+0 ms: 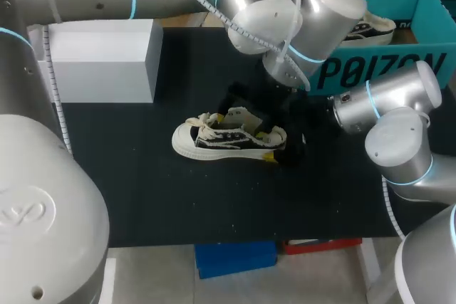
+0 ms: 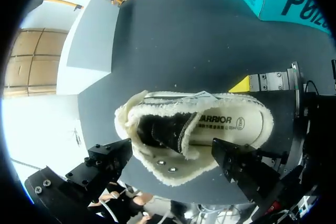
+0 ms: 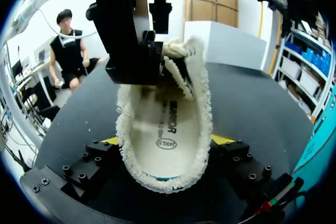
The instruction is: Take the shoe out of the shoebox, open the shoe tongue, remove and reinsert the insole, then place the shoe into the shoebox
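Note:
A black-and-white sneaker [image 1: 221, 138] with a fleecy cream lining lies on the black mat [image 1: 142, 176], toe to the left. Its printed insole [image 3: 169, 129] sits inside. My right gripper [image 1: 268, 144] holds the heel, its yellow tips pressed against both sides of the fleecy rim [image 3: 167, 140]. My left gripper [image 1: 246, 105] hangs open over the shoe's mouth, its black fingers [image 2: 107, 162] spread on either side of the tongue [image 2: 168, 129]. In the right wrist view one left finger [image 3: 131, 40] stands at the tongue. The teal shoebox [image 1: 427, 5] is at the back right.
A second sneaker [image 1: 370, 30] lies in the shoebox. A white box [image 1: 107, 58] stands at the back left of the mat. Bare mat lies in front of the shoe.

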`<state>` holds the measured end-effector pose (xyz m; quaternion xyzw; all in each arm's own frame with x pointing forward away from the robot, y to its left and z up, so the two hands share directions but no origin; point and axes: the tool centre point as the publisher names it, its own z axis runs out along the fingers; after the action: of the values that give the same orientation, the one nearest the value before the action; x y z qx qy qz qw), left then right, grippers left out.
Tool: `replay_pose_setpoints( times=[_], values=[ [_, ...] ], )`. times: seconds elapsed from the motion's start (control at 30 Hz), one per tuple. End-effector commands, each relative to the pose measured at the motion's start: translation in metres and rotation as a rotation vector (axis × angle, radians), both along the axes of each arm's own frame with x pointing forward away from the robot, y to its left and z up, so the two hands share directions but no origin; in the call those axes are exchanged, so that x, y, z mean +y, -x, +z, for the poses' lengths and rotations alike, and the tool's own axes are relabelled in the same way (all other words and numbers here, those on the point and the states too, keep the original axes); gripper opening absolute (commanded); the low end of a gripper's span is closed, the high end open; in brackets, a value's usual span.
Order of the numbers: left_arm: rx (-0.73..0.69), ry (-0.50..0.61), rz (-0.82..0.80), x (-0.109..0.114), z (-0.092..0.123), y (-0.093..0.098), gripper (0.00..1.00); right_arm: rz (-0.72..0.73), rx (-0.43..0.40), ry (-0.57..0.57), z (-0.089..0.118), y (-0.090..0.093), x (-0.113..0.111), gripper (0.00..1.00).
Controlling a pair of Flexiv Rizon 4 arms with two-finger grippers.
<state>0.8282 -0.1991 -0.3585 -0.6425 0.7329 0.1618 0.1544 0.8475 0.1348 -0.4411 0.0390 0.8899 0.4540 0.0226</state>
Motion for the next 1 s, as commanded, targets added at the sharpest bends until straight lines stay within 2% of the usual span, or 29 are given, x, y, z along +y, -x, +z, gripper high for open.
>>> replay_pose_setpoints(
  times=[0.03,0.2,0.23,0.27,0.3,0.33,0.37,0.4,0.47,0.5,0.8,1.0],
  values=[
    [0.002,-0.019,0.008,-0.001,-0.01,-0.005,1.0,-0.002,0.0,0.0,-0.002,0.0,0.002,0.0],
    [-0.004,-0.024,0.018,0.008,-0.013,-0.011,1.0,-0.002,0.0,0.0,-0.002,0.0,0.002,0.0],
    [-0.005,-0.025,0.019,0.009,-0.013,-0.012,0.84,-0.002,0.0,0.0,-0.002,0.0,0.002,0.0],
    [-0.005,-0.026,0.019,0.01,-0.013,-0.012,0.55,-0.002,0.0,0.0,-0.002,0.0,0.002,0.0],
    [-0.008,-0.03,0.018,0.011,-0.013,-0.013,0.44,-0.002,0.0,0.0,-0.002,0.0,0.002,0.0],
    [-0.008,-0.04,0.016,0.013,-0.014,-0.014,0.39,-0.002,0.0,0.0,-0.002,0.0,0.002,0.0],
    [-0.007,-0.051,0.012,0.013,-0.015,-0.015,0.29,-0.002,0.0,0.0,-0.002,0.0,0.002,0.0],
    [-0.003,-0.066,0.006,0.014,-0.016,-0.015,0.26,-0.002,0.0,0.0,-0.002,0.0,0.002,0.0],
    [-0.001,-0.077,0.01,0.016,-0.02,-0.016,0.04,-0.002,0.0,0.0,-0.002,0.0,0.002,0.0],
    [0.005,-0.081,0.016,0.017,-0.021,-0.017,0.0,-0.002,0.0,0.0,-0.002,0.0,0.002,0.0],
    [-0.005,-0.083,-0.003,0.014,-0.014,-0.019,0.0,-0.002,0.0,0.0,-0.002,0.0,0.002,0.0],
    [-0.028,-0.062,0.004,0.009,-0.003,-0.021,0.0,-0.002,0.0,0.0,-0.002,0.0,0.002,0.0]
  ],
)
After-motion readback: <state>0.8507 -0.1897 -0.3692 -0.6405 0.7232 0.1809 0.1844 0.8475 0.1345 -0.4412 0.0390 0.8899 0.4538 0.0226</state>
